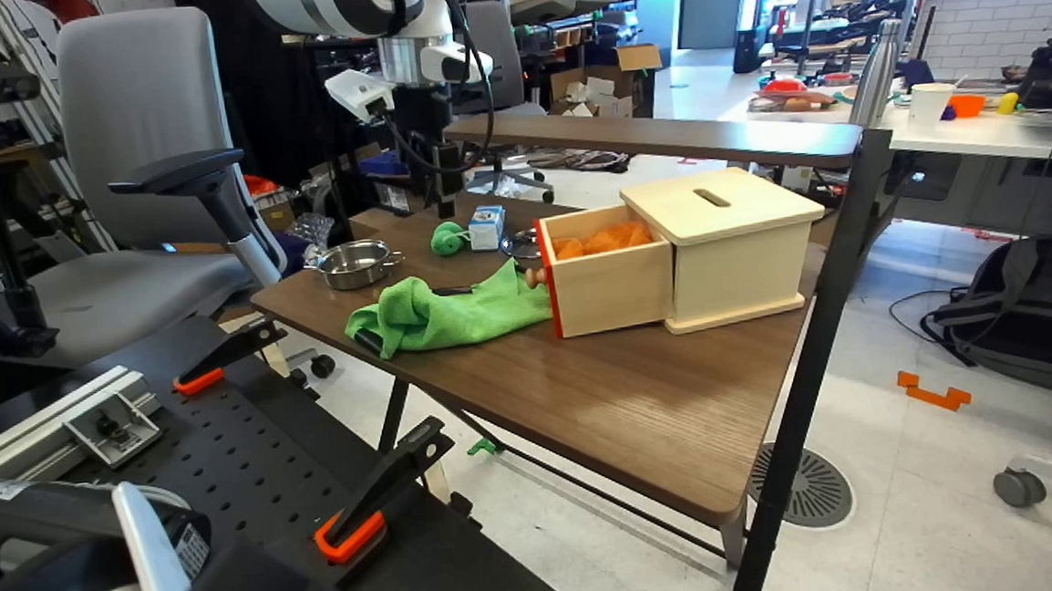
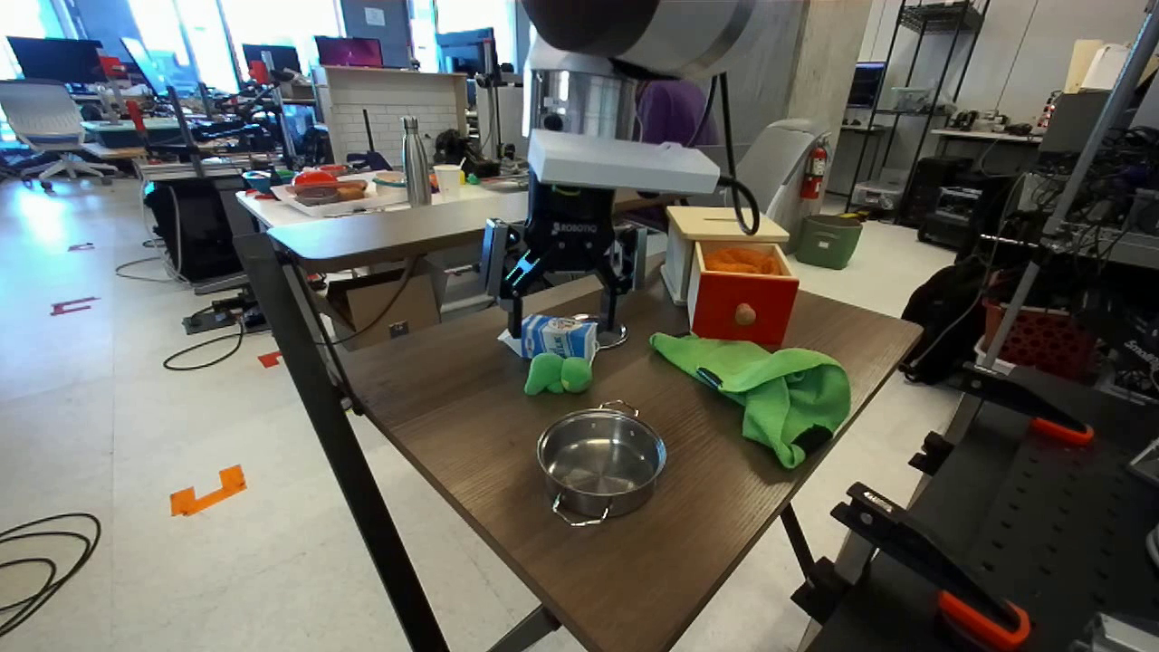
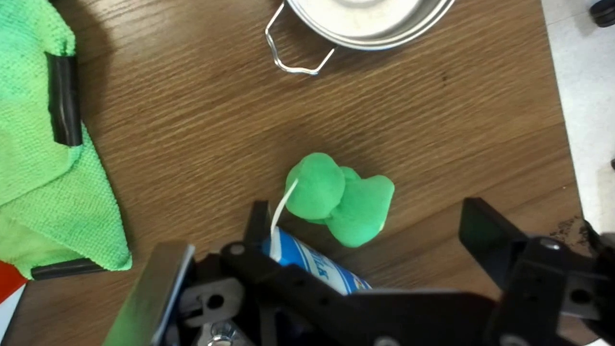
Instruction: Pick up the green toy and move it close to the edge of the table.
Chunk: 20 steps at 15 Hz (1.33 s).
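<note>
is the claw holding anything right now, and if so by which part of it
Nothing is held: the claw stands open, and the green toy lies on the table.

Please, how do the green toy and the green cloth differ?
The green toy is smaller; the green cloth spreads wider. The toy is compact and rounded, while the cloth is crumpled. The cloth carries dark strips; the toy shows none. Both are green and lie on the table.
</note>
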{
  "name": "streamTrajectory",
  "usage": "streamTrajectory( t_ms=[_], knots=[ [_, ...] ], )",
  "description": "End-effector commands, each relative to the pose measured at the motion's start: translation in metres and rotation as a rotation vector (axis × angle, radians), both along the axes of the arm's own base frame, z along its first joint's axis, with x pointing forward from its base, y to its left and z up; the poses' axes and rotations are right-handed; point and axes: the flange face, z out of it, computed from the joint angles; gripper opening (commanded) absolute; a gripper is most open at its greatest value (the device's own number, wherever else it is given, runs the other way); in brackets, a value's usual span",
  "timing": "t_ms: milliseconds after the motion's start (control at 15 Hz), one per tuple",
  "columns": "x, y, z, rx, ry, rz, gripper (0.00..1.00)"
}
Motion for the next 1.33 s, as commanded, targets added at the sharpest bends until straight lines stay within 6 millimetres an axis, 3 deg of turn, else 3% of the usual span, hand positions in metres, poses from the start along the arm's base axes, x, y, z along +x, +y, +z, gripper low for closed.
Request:
streamTrajectory(
  t_ms=[0,333,400,467,867,1133,1267],
  knots=[
    [0.015,0.009,-0.012,-0.030,-0.004,-0.016,1.00],
    [0.018,0.007,-0.032,-0.049,0.027,-0.034,1.00],
    [0.019,0.006,-0.035,-0.054,0.029,-0.033,0.83],
    [0.020,0.006,-0.037,-0.058,0.030,-0.032,0.74],
    [0.020,0.005,-0.044,-0.070,0.038,-0.025,0.27],
    [0.021,0.006,-0.037,-0.067,0.043,-0.022,0.01],
    [0.019,0.011,-0.026,-0.049,0.046,-0.010,0.00]
  ],
)
